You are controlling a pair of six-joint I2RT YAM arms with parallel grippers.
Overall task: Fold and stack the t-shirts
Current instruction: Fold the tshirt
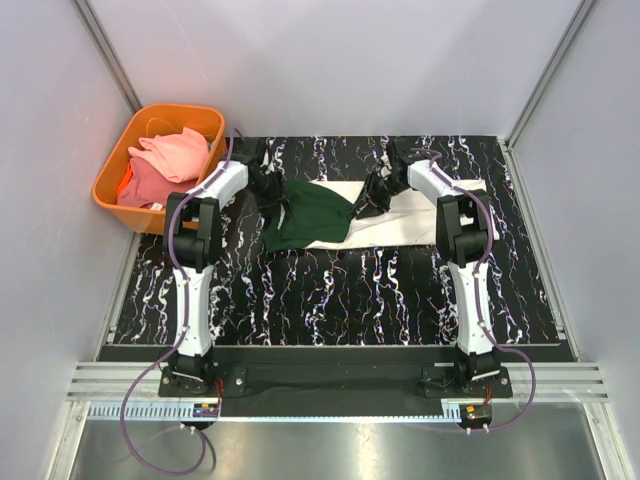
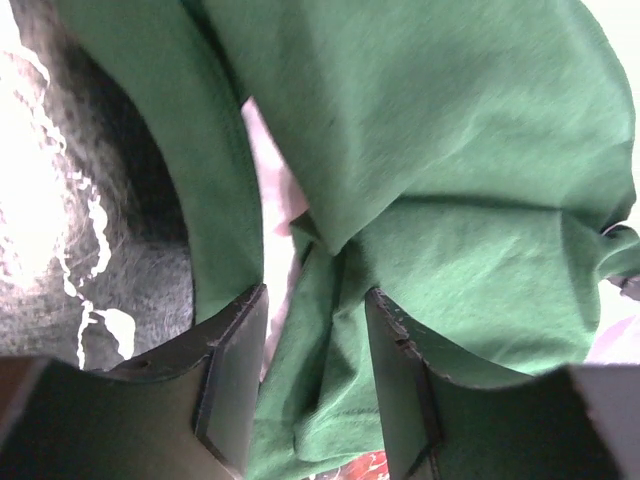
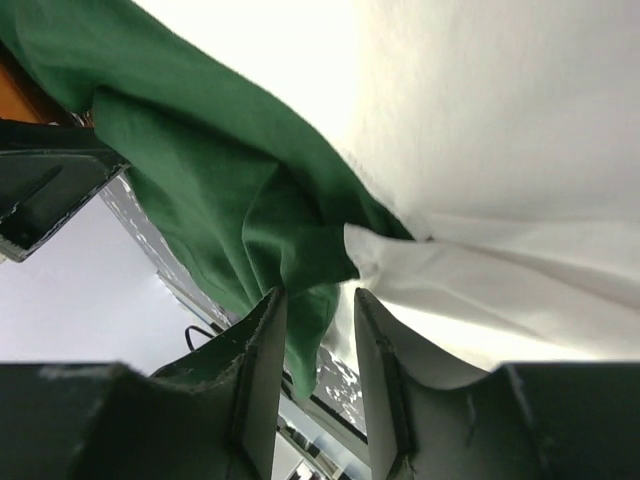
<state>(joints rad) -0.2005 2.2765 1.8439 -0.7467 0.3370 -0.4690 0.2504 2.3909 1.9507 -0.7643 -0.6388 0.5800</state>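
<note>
The cream t-shirt (image 1: 405, 215) lies on the black marbled mat, with a dark green t-shirt bunched over its left end. My left gripper (image 1: 268, 188) is at the green shirt's upper left. In the left wrist view (image 2: 315, 300) its jaws are partly open, with loose green cloth (image 2: 450, 150) lying between them. My right gripper (image 1: 377, 197) is at the green shirt's right edge. In the right wrist view (image 3: 318, 295) its jaws are partly open, and a green fold (image 3: 220, 180) hangs between them against one finger, next to cream cloth (image 3: 500, 150). The shirt's print is hidden.
An orange basket (image 1: 110, 165) stands at the back left and holds pink (image 1: 175, 155) and coral cloth. The marbled mat (image 1: 350, 290) reaches toward the arm bases. Grey walls and metal frame posts close in the sides and back.
</note>
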